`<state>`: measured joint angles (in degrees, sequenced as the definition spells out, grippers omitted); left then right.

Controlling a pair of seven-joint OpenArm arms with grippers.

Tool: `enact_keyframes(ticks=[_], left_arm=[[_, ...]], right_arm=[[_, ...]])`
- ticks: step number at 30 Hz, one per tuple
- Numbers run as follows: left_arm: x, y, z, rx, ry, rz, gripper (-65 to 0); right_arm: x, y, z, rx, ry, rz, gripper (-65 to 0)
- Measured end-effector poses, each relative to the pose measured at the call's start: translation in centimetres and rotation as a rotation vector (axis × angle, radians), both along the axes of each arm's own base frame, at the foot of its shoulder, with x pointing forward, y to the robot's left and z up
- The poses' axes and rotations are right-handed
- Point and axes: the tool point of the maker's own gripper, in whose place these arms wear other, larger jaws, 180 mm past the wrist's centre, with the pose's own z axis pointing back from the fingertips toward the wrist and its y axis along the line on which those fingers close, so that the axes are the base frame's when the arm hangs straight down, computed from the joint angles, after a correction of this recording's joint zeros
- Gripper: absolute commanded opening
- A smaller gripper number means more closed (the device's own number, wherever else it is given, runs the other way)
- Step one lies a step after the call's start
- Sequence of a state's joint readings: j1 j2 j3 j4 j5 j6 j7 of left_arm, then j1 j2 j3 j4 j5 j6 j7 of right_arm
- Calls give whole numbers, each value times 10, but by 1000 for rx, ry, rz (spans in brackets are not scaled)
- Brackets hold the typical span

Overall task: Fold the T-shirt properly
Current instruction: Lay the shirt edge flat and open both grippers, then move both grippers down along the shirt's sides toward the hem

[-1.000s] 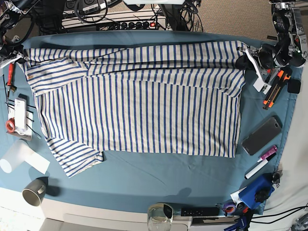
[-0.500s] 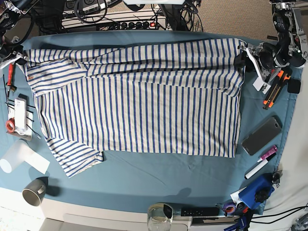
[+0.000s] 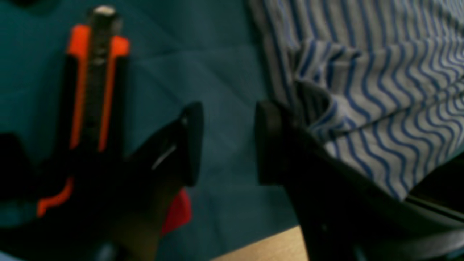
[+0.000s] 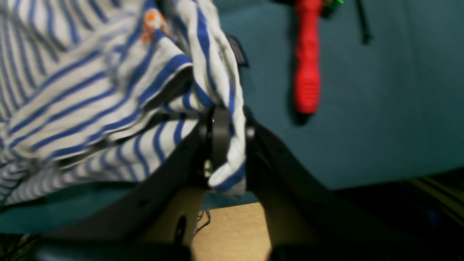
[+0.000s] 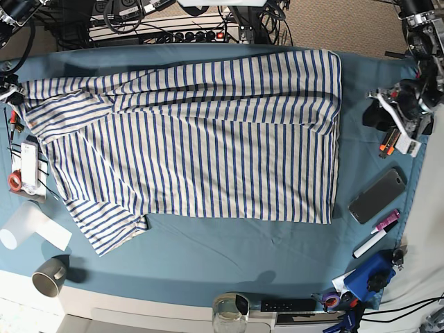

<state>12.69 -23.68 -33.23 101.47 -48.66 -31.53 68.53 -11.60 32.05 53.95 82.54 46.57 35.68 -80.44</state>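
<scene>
The T-shirt (image 5: 194, 132) lies flat across the teal tabletop (image 5: 229, 257), long axis running left to right, its hem at the right and a sleeve at the near left. The right hand (image 4: 226, 145) pinches its far-left corner. The left hand (image 3: 224, 145) (fingers parted, gripping nothing) has let go and pulled right, beside the orange knife (image 5: 390, 142); the hem now lies slack.
</scene>
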Motion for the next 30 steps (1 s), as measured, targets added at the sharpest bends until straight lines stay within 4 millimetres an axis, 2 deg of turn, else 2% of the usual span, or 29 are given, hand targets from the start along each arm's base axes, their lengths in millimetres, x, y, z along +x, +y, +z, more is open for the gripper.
enact_keyframes(ticks=[5, 11, 15, 18, 23, 27, 30], left_arm=[[0, 1, 1, 0, -2, 4, -404], [2, 1, 2, -4, -14, 7, -404], [12, 0, 10, -22, -78, 24, -405], [23, -4, 18, -40, -122, 31, -404], [47, -19, 49, -105, -280, -18, -405], [58, -25, 52, -93, -286, -30, -405], [74, -31, 41, -2, -268, -11, -405]], right_arm=[[-3, 6, -7, 8, 11, 16, -485], [-3, 11, -11, 27, 6, 14, -481], [17, 22, 4, 89, -127, 38, -481], [32, 19, 16, 74, -184, 35, -481], [55, 23, 33, 55, -264, 91, -481], [67, 33, 31, 56, -263, 131, -481], [82, 44, 24, 33, -245, 180, -481]])
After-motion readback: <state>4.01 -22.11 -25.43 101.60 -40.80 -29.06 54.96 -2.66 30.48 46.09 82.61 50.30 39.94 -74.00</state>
